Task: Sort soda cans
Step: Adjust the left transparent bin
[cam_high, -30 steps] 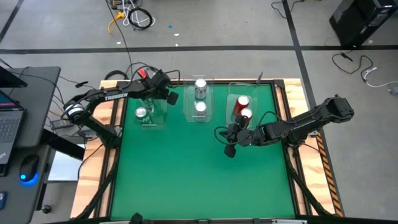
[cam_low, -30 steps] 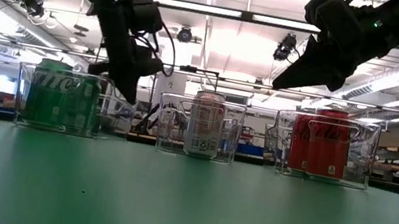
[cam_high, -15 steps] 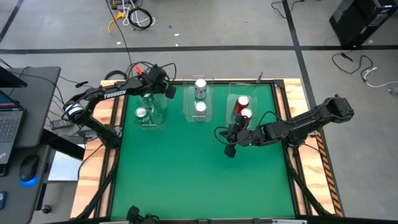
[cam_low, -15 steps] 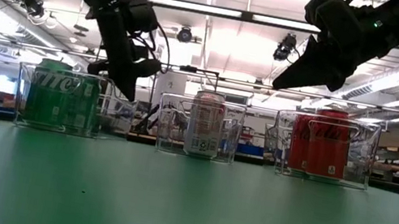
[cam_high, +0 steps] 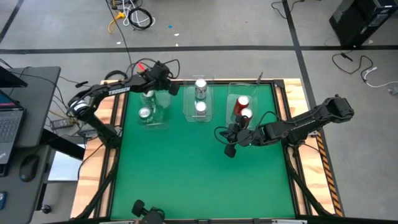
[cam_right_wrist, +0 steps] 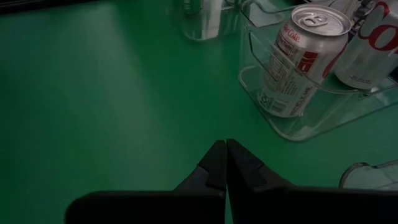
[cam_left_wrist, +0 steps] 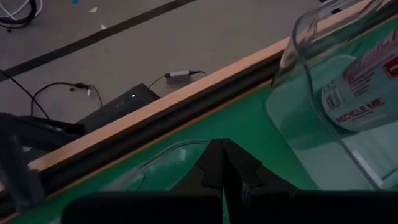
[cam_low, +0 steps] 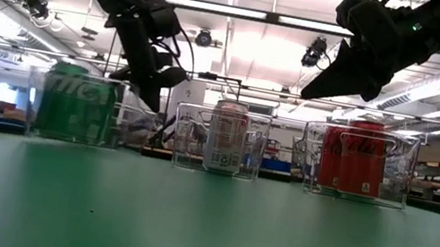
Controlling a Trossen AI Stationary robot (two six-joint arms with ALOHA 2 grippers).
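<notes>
Soda cans sorted by colour, both grippers empty

Soda cans stand grouped in three clear trays (cam_high: 193, 116) along the table's far edge, so each colour stays together: count two green (cam_high: 145, 113), two silver (cam_high: 200, 107), two red (cam_high: 241, 102). Your left gripper (cam_high: 169, 90) hangs above the green tray, fingers pressed together, holding nothing. Your right gripper (cam_high: 227, 140) hovers near the red tray, likewise closed and empty.

Soda cans (cam_high: 199, 107): shiny metal tops, glossy printed sides. Trays (cam_low: 219, 141): clear glossy plastic, reflective walls. Desk (cam_high: 186, 168): matt green surface, smooth; bare light wood border (cam_high: 308, 93). Claws: dark matt plastic fingers (cam_right_wrist: 214, 163).
</notes>
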